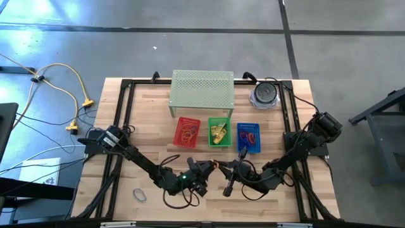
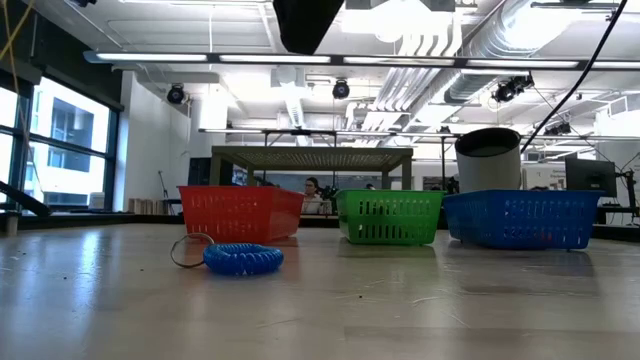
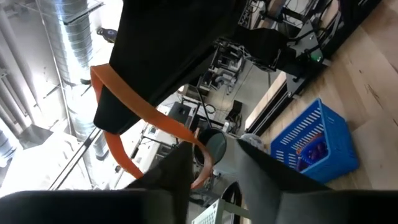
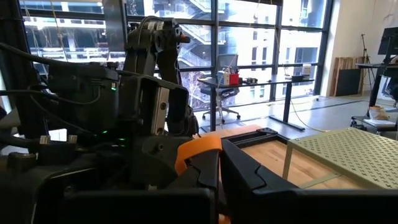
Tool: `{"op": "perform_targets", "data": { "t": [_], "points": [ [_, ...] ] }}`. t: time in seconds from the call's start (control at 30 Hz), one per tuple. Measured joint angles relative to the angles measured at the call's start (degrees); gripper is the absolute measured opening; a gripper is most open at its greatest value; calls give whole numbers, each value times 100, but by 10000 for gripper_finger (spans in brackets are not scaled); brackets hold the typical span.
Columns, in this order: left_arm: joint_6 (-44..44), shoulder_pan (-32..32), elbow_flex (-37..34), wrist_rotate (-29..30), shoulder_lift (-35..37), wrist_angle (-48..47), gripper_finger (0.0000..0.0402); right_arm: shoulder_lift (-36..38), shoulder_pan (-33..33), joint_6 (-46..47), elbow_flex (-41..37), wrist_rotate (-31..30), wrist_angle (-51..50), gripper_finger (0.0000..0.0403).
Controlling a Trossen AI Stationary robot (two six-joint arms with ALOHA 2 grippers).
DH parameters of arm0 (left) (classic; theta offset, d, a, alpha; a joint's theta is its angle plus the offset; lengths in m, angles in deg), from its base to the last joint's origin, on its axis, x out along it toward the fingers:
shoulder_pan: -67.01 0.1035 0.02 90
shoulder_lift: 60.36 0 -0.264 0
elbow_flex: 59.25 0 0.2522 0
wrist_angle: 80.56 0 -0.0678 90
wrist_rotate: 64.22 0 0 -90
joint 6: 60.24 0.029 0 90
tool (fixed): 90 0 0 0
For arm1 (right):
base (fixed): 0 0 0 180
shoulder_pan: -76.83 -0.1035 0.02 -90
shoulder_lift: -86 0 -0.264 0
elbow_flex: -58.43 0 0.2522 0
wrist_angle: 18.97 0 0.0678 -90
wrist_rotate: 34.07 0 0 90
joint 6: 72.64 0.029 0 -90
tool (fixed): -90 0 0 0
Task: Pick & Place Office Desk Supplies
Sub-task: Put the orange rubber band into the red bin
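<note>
Claws meet mid-air over the front of the tabletop (image 1: 152, 111): right claw (image 4: 219, 171) is clamped on an orange rubber band (image 3: 146, 118), left claw (image 3: 214, 163) partly closed around the same loop. Band stretches between them, red basket (image 1: 187, 131) just beyond, nearer the left arm.

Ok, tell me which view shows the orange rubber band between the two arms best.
The left wrist view: the thin orange rubber band shows as a stretched loop across dark fingers. The right wrist view shows only a short orange stretch; the high view shows a tiny orange fleck; the low view shows none.
</note>
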Motion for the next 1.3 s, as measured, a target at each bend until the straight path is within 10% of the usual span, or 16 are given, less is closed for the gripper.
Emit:
{"op": "perform_targets", "data": {
  "t": [0.23, 0.6, 1.07, 1.3],
  "points": [
    [-372, -40, 0, 180, 0, -80, 9, 0, -15, 70, 0, 1, -163, 3],
    [-1075, -170, 0, 269, 18, -105, 1, 0, -55, 1, 0, 150, -457, 15],
    [-1993, -546, 0, 310, 323, -524, 0, 0, -537, -411, 0, -442, -344, 254],
    [-2868, -565, -2, 465, 729, -1777, 0, 0, -728, -977, 0, -1343, -42, 300]
  ]
}}
